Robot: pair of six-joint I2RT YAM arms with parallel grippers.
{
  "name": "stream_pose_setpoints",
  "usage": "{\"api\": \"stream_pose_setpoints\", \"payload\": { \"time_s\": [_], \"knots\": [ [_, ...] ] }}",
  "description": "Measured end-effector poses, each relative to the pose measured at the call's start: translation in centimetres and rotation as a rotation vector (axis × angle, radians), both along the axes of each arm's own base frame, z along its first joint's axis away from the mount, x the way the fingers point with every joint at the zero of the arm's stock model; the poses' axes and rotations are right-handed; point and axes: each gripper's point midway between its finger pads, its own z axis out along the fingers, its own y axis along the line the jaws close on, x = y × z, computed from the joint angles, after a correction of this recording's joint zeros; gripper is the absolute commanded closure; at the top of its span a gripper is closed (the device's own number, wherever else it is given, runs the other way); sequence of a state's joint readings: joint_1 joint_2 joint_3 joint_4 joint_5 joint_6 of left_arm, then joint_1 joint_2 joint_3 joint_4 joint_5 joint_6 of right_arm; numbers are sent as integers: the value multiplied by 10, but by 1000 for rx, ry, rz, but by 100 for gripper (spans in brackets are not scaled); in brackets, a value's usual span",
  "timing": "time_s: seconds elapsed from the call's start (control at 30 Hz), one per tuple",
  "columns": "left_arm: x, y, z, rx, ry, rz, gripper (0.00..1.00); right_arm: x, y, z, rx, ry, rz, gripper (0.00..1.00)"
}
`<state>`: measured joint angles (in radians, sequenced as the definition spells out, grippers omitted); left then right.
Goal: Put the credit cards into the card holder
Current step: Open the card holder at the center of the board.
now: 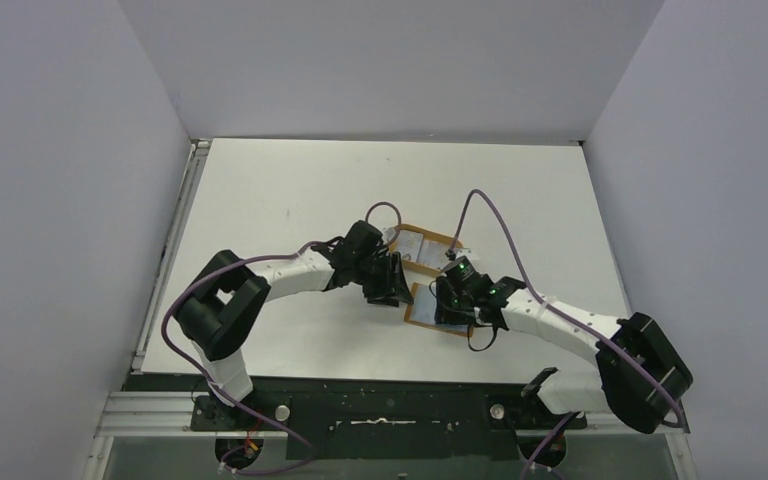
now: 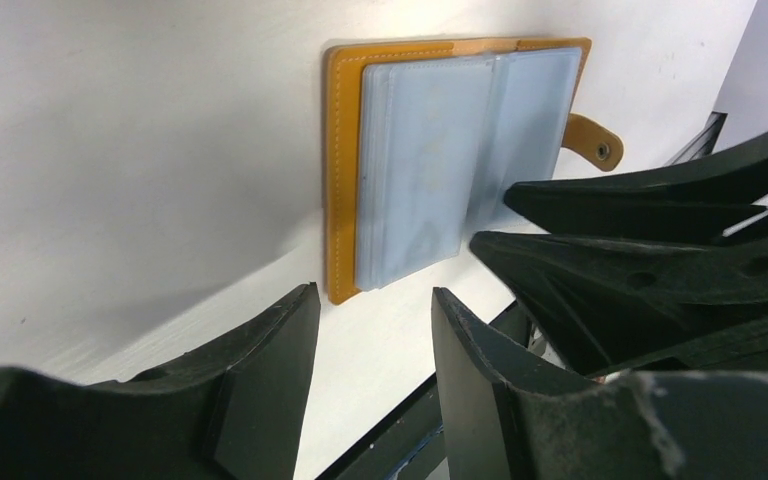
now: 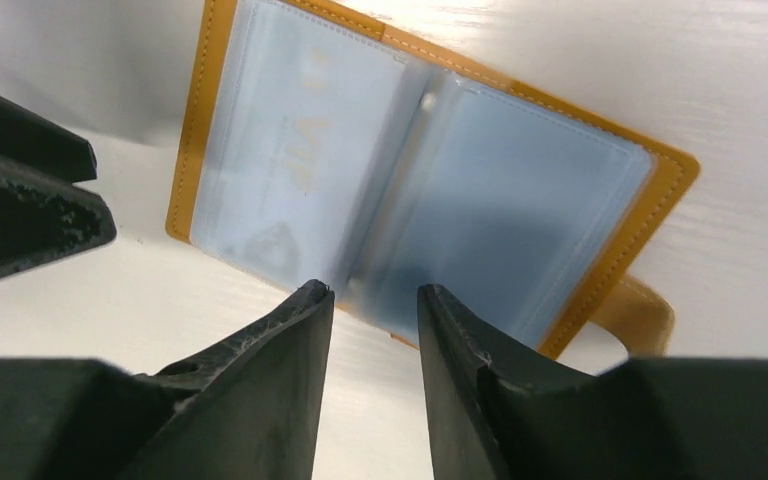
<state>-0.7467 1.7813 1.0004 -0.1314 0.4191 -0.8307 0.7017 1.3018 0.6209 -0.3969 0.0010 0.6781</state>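
The card holder (image 3: 520, 190) lies open and flat on the white table (image 1: 290, 190). It is right in front of the right gripper (image 3: 375, 300). The tips of that gripper hang over the fold at the holder's near edge. Its jaws stand a little apart with nothing between them. A pale credit card (image 3: 290, 150) with faint print sits in a clear pocket, just ahead and to the left of these jaws. The left gripper (image 2: 375, 320) has the holder's corner just ahead of it. Its jaws are apart too and hold nothing. The snap tab (image 2: 595, 145) sticks out on the holder's far side from the left jaws.
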Motion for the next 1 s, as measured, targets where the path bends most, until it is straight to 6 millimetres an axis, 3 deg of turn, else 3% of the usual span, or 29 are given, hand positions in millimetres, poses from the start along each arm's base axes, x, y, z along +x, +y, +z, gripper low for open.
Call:
{"api": "stream_pose_setpoints", "payload": {
  "time_s": [0.17,0.33,0.43,0.57,0.73,0.83,1.0],
  "knots": [
    [2,12,5,-4,-10,26,57,3,-10,24,14,-41,-23,58],
    [8,20,11,-5,-33,57,57,22,-12,56,73,-121,-66,67],
    [10,17,16,-18,-44,56,59,28,-7,63,91,-140,-67,72],
    [16,-7,35,-69,-72,20,61,29,-4,51,74,-106,-67,72],
    [25,-45,54,-140,-116,-38,62,16,-16,28,43,-54,-88,67],
    [26,-54,48,-149,-103,-50,64,8,-26,15,13,-20,-109,64],
    [24,-53,24,-114,-51,-40,64,8,-40,7,-23,-8,-148,62]
  ]
}}
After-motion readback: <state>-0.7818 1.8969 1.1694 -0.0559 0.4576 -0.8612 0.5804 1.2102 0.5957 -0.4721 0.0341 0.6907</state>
